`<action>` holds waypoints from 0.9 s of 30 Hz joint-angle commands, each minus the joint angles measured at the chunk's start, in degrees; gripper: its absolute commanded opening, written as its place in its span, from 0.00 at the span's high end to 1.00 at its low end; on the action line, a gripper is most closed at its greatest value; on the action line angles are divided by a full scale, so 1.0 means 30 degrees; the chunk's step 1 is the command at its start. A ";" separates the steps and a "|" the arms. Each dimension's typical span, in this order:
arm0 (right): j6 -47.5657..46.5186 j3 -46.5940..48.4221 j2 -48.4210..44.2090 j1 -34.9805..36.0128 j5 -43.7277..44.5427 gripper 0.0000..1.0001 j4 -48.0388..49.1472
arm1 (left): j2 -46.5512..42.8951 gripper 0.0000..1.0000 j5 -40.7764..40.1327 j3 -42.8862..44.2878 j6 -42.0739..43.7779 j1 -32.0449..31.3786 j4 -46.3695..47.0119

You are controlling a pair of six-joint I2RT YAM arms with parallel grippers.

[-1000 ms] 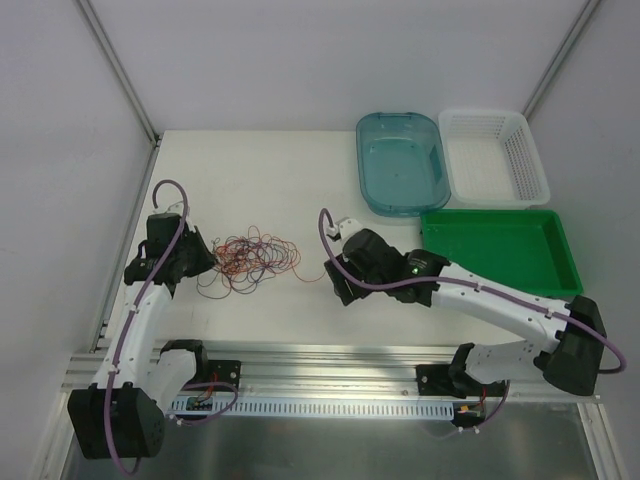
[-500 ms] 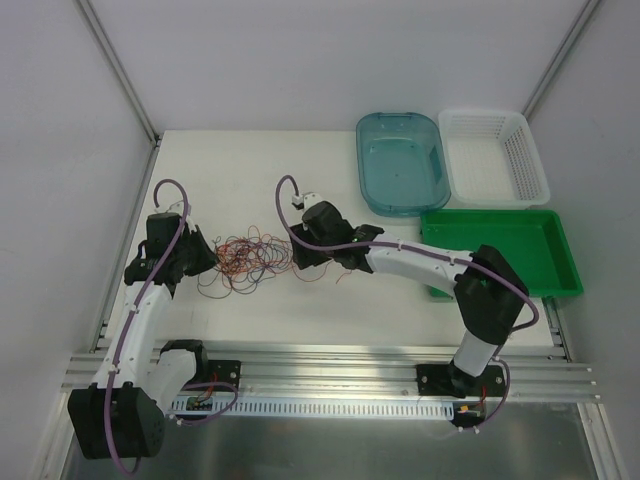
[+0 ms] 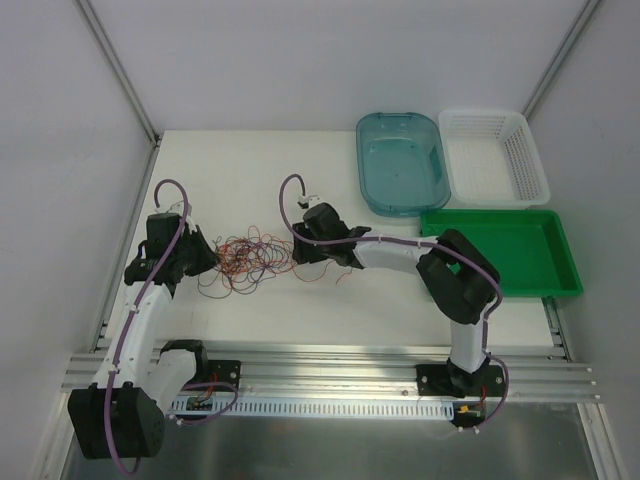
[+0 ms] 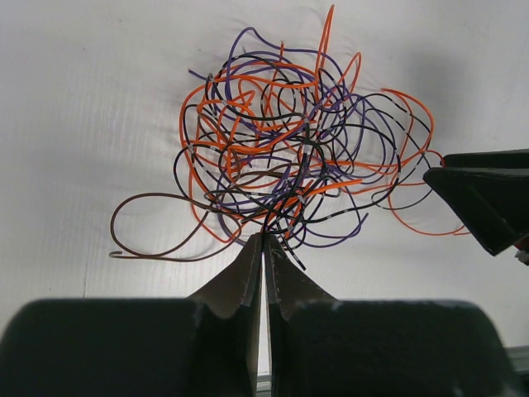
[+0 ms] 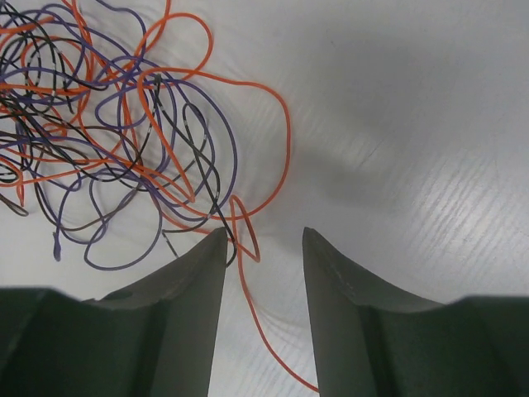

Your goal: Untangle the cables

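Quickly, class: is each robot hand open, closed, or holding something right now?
Left hand: closed at the edge of the cables; whether it pinches a strand cannot be told.
Right hand: open astride their edge, gripping nothing.

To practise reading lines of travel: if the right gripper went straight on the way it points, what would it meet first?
Probably the orange cable looping between the open jaws of the right gripper, at the edge of the tangle; its height above the cable is hard to judge.
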 commanded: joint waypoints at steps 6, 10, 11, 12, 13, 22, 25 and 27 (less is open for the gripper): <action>0.0043 0.0361 0.1148 -0.0228 -0.2218 0.63 0.2285 | 0.0087 1.00 0.0054 -0.0110 -0.0032 0.0082 0.0408; -0.0191 0.0069 0.0974 -0.0229 -0.2220 0.81 0.2609 | 0.0262 1.00 -0.0297 -0.0139 -0.0061 0.0082 0.0379; -0.0366 -0.0048 0.0798 -0.0229 -0.2248 0.85 0.2609 | 0.0263 1.00 -0.0327 -0.0139 -0.0090 0.0082 0.0350; -0.0484 -0.0397 0.0507 -0.0258 -0.2249 0.87 0.2667 | 0.0292 1.00 -0.0415 -0.0139 -0.0090 0.0082 0.0321; -0.0572 -0.0517 0.0243 -0.0229 -0.2249 0.89 0.2668 | 0.0350 1.00 -0.0474 -0.0110 -0.0090 0.0082 0.0320; -0.1888 -0.0577 -0.4178 -0.0229 -0.1723 0.99 -0.0902 | 0.0467 1.00 -0.1848 -0.0081 -0.0207 0.0083 -0.0088; -0.2707 -0.0256 -0.6551 -0.0258 -0.0790 0.99 -0.3156 | 0.0614 1.00 -0.3575 0.0095 -0.0470 0.0112 -0.0847; -0.3236 0.0182 -0.7898 -0.0229 0.0092 0.99 -0.5032 | 0.0615 1.00 -0.4892 0.0329 -0.0704 0.0141 -0.1289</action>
